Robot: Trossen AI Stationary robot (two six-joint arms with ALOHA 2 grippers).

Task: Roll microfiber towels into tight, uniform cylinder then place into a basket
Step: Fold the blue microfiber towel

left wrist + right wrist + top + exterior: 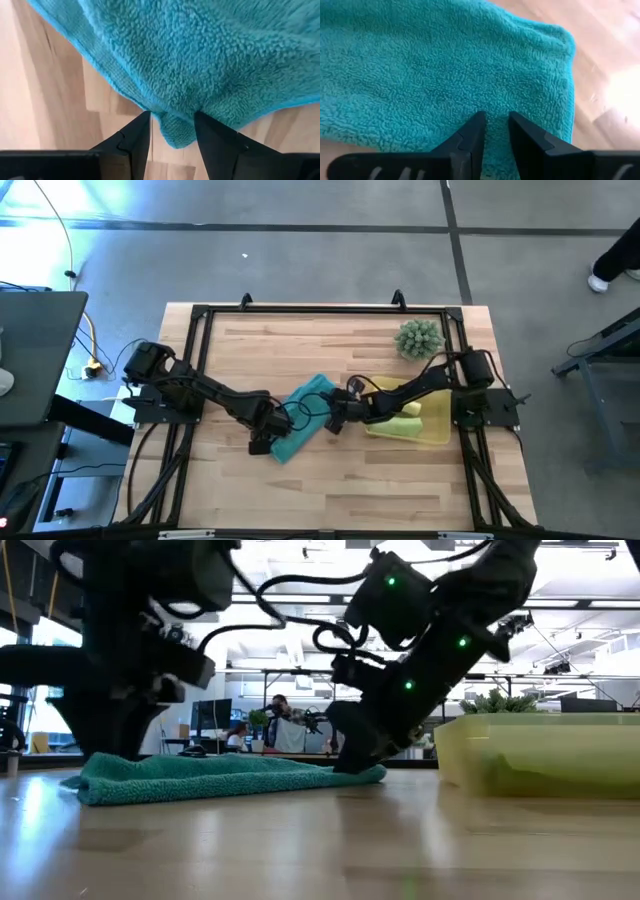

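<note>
Left gripper (171, 131) pinches a corner of the teal towel (305, 412) (lying flat on the table (330, 490)). Right gripper (494, 131), fingers narrowly parted, presses onto the towel's opposite end.

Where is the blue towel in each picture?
High view: blue towel at table middle, between both grippers.
Low view: flat on the table at left.
Left wrist view: fills the top.
Right wrist view: fills most of the picture.
Shared landmark: the wooden table.
</note>
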